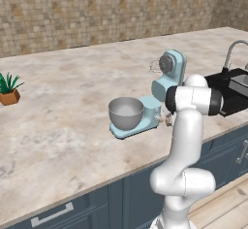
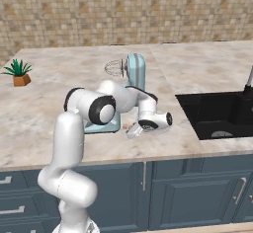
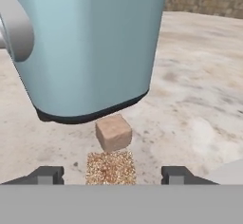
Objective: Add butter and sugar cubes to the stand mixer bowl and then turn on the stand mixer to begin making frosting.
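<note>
The pale blue stand mixer (image 1: 169, 77) stands on the counter with its grey metal bowl (image 1: 126, 112) on the base at its left. In the hand view the mixer's column (image 3: 90, 47) looms close. Just in front of it lie two sugar cubes: a pinkish one (image 3: 114, 133) and a speckled brown one (image 3: 110, 167). My gripper (image 3: 111, 174) is low over the counter beside the mixer (image 2: 136, 74). It is open, its fingertips (image 3: 45, 174) straddling the speckled cube with a gap on each side. The butter is out of view.
A black sink (image 2: 217, 113) with a faucet (image 1: 232, 51) lies to the right of the mixer. A small potted plant (image 1: 8, 91) sits far left. The counter's front edge (image 2: 148, 155) runs close behind my hand.
</note>
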Available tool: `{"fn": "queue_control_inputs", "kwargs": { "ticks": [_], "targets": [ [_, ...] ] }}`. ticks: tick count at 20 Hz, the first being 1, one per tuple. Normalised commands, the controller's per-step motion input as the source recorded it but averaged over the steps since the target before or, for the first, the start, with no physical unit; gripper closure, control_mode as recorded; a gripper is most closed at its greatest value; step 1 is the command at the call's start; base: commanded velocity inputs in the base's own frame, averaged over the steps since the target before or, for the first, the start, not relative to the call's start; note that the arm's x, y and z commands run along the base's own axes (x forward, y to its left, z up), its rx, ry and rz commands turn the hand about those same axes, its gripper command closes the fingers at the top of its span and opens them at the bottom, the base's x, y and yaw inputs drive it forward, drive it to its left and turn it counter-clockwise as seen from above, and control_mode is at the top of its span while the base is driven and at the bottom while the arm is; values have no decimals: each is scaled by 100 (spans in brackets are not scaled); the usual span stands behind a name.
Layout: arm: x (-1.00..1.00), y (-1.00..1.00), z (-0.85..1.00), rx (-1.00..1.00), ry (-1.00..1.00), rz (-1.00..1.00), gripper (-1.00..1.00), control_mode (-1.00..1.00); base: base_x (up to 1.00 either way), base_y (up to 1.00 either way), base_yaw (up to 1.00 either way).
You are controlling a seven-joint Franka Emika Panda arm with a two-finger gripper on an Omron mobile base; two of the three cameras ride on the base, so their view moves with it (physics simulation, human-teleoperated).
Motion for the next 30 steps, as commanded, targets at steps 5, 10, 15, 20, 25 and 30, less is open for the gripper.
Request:
{"fn": "queue_control_inputs", "kwargs": {
  "ticks": [5, 10, 15, 20, 25, 30],
  "targets": [
    [0, 0, -9, 0, -1, 0, 100, -100, 0, 0, 0],
    [-26, 0, 11, 0, -21, 0, 100, -100, 0, 0, 0],
    [-45, 4, 59, 1, -43, -5, 100, -100, 0, 0, 0],
    [-59, 20, 56, 1, -37, -8, 100, -100, 0, 0, 0],
    [-66, 22, 57, 0, -10, 0, 100, -100, 0, 0, 0],
    [-33, 14, 87, 0, 20, 0, 100, -100, 0, 0, 0]
  ]
}}
